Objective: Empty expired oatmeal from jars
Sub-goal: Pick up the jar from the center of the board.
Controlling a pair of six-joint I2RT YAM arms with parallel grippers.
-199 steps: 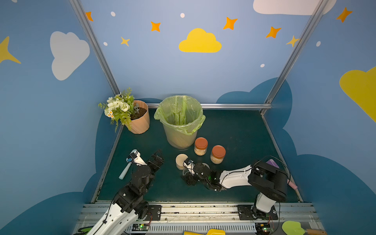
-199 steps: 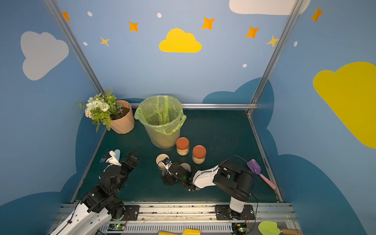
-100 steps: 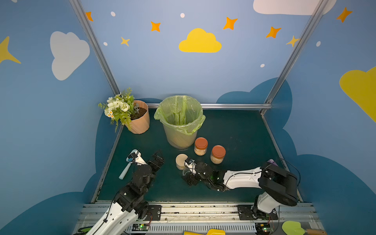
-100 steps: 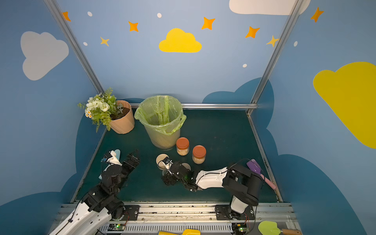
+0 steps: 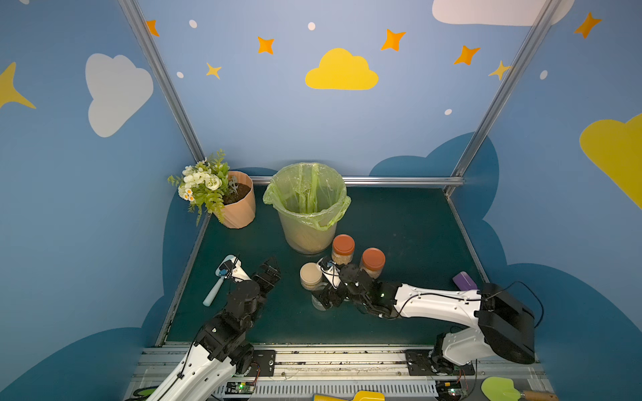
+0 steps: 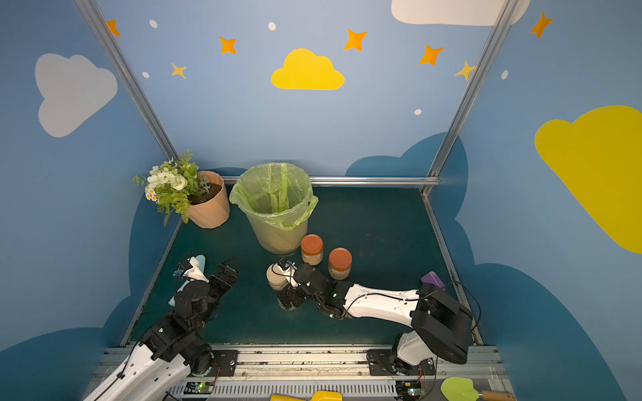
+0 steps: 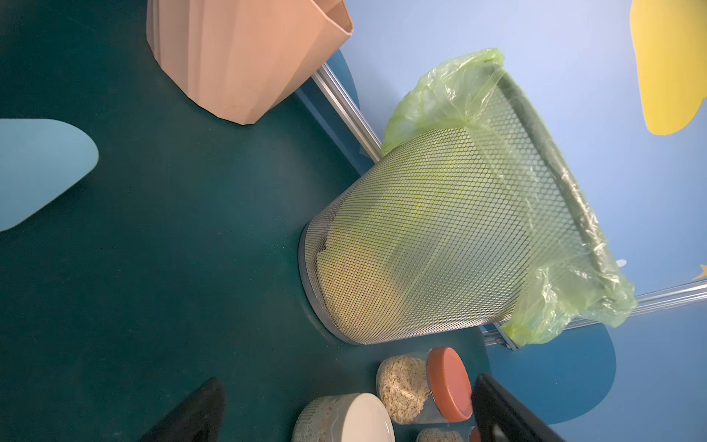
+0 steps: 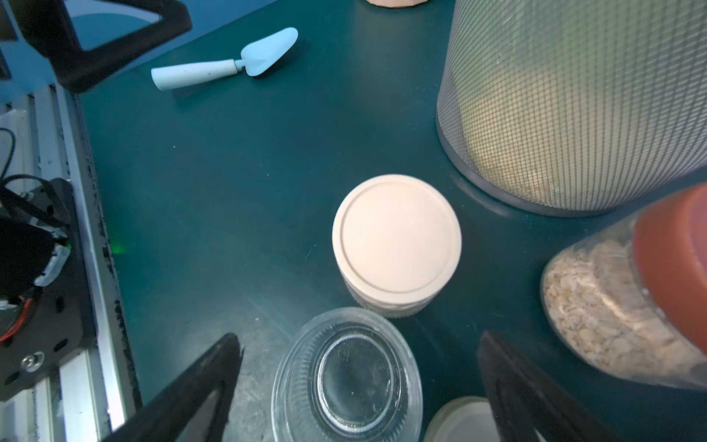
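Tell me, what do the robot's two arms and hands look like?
The left arm and right arm have white shells between chunky black joints, with thin black cables alongside. The left hand and right hand are black, each with two wedge-shaped fingers and a small white camera housing behind.

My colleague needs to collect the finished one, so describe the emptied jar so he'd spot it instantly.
Find the mesh bin with the green bag. Before it, toward the robot, stands a beige-lidded jar; the emptied jar sits just robot-side of that. Unlike its neighbours, it is lidless and plainly empty.
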